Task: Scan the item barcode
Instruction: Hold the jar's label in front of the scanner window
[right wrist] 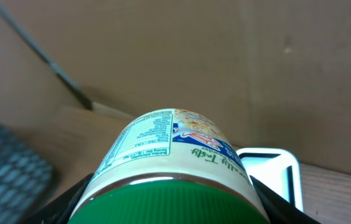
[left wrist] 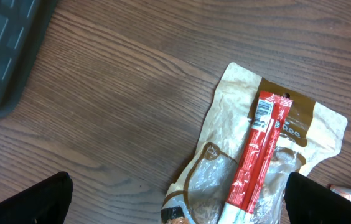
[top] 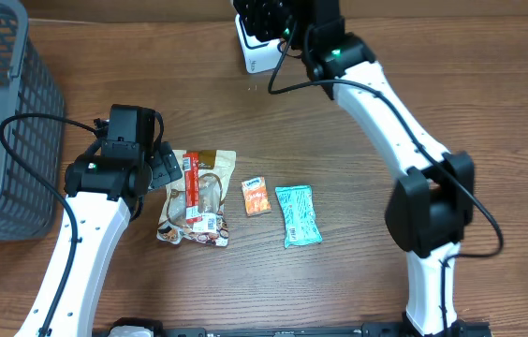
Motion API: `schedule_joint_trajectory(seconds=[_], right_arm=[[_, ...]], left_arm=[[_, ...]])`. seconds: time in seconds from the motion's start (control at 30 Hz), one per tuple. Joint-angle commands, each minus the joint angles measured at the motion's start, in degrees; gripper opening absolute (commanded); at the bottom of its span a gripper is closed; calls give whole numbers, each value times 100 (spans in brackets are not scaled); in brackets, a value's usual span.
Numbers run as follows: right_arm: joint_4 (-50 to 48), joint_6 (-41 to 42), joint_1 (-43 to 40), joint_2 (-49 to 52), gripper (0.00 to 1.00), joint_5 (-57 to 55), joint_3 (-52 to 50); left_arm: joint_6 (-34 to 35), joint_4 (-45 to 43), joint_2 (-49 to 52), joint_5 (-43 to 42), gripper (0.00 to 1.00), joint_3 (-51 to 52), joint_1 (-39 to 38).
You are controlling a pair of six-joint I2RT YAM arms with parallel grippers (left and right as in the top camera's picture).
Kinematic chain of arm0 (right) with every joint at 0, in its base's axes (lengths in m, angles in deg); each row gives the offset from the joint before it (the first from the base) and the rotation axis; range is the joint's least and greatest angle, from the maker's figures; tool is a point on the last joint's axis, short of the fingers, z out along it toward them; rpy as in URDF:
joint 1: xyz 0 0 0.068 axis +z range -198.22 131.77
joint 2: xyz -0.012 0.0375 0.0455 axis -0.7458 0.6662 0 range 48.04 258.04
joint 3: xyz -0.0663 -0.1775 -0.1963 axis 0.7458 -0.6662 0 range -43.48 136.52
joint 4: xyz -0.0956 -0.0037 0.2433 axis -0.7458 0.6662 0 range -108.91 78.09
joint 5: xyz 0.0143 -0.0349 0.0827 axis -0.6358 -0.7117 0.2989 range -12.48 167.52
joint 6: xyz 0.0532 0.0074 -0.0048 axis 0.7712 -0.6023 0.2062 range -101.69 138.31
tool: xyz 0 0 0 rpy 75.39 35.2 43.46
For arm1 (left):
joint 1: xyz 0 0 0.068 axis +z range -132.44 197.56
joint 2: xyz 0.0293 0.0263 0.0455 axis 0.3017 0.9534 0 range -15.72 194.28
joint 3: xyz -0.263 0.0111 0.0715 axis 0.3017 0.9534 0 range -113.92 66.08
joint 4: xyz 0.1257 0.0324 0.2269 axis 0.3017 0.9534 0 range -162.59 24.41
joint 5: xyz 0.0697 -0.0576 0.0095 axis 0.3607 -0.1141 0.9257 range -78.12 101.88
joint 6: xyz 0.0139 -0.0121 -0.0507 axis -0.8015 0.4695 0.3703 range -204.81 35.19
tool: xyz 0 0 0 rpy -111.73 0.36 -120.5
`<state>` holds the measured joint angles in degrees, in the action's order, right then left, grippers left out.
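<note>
From overhead, the left gripper (top: 163,167) hangs just beside the left edge of a beige and brown plastic pouch (top: 210,201) lying flat on the wooden surface (top: 358,281), and a red stick-shaped packet (top: 190,187) lies lengthwise on top of that pouch. Its jaws cannot be judged from here. The right gripper (top: 262,17) is stretched to the far edge, over a white rounded block (top: 253,54); its own black body hides whatever it carries. A small orange packet (top: 256,197) and a teal foil packet (top: 299,215) lie to the right of the pouch, apart from each other, and a grey mesh basket (top: 2,122) stands at the far left. The left wrist view shows the left gripper (left wrist: 175,208) spread wide, its black fingers (left wrist: 32,202) at the two lower corners, holding nothing; the beige and brown plastic pouch (left wrist: 238,93) and the red stick-shaped packet (left wrist: 259,155) lie between them towards the right finger, and the grey mesh basket (left wrist: 1,43) fills the upper left corner. The right wrist view alone shows the task's item: the right gripper (right wrist: 172,205) pinches a green-lidded jar with a printed label (right wrist: 169,146) between its fingers (right wrist: 66,199), held up off the surface, lid towards the camera, with the white rounded block (right wrist: 275,165) just behind it at the right.
</note>
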<state>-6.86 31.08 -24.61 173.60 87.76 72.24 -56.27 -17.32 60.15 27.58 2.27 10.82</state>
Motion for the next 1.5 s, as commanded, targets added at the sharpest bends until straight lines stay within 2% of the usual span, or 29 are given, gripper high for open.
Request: schedule_joint_trajectory(seconds=[0.0, 0.37, 0.63, 0.73, 0.93, 1.3, 1.47], right_arm=[[-509, -85, -13, 302, 4, -647, 162], [-2575, -35, -13, 1572, 4, -1276, 162], [-3359, 96, -24, 2177, 4, -1279, 162], [-3646, 450, -24, 2337, 4, -1279, 162], [-3748, 678, -35, 2404, 4, -1784, 162], [-4096, 1270, -57, 2404, 4, -1510, 162], [-4009, 1276, -57, 2404, 4, -1510, 162]], left_arm=[[-22, -2, -24, 76, 99, -94, -2], [-22, -2, -24, 76, 100, -94, -2], [-22, -4, -24, 76, 100, -94, -2], [-22, -4, -24, 76, 100, -94, -2], [-22, -2, -24, 76, 100, -94, -2], [-22, -4, -24, 76, 100, -94, -2], [-22, -2, -24, 76, 100, -94, -2]])
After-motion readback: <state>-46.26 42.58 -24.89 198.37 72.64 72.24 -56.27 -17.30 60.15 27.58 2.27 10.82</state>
